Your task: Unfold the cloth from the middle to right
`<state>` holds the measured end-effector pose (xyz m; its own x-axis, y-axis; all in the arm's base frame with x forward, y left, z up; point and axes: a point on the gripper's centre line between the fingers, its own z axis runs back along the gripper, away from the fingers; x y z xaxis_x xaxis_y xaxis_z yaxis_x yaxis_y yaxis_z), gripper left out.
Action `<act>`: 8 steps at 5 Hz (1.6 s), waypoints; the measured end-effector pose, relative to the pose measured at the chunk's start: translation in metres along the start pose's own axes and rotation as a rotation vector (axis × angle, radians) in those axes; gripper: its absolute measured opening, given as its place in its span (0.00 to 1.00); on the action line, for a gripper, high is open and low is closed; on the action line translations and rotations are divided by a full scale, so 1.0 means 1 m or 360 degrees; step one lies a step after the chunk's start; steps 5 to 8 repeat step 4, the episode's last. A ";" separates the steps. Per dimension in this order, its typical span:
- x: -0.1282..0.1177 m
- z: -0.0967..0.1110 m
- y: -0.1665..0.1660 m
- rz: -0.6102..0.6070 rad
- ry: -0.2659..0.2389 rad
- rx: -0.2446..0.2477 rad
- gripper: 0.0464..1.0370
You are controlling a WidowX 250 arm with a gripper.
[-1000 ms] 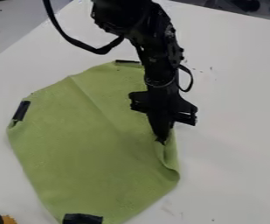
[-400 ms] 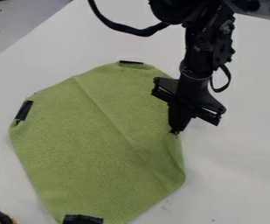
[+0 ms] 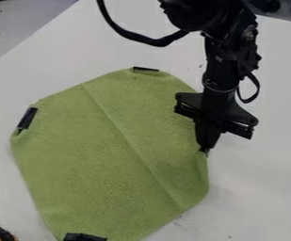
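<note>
Pinching the green cloth [image 3: 107, 155] is the gripper [image 3: 204, 150].

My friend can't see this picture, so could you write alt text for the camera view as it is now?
A black robot arm holds the picture-right edge of a green cloth in its jaws. The cloth lies mostly spread on a white table, creased diagonally, with three black strips along its edges.

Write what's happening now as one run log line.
gripper | holds green cloth | at picture's right edge | mostly spread | on white table
</note>
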<state>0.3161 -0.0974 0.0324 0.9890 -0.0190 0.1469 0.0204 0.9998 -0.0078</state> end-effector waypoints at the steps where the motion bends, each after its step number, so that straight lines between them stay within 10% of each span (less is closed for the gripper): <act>1: -0.005 -0.006 -0.012 0.0031 0.0093 -0.0102 0.19; 4: -0.006 0.006 -0.032 0.0145 0.0135 -0.0025 0.96; 8: -0.006 0.006 -0.032 0.0145 0.0135 -0.0025 0.96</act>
